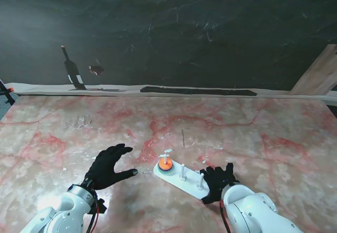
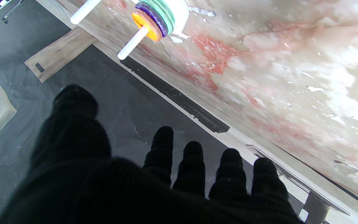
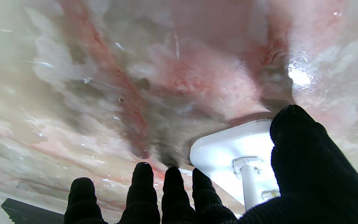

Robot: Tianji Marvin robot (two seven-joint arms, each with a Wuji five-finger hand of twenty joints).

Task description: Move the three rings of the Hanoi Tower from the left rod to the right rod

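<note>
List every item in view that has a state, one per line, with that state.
Ring stack: orange, purple and green rings all threaded on the left rod, orange on top.
Middle rod: upright, bare.
Right rod: upright, bare.
White base: flat on the table.
Left hand: open, fingers spread, beside the base, holding nothing.
Right hand: open, at the right end of the base, holding nothing.
</note>
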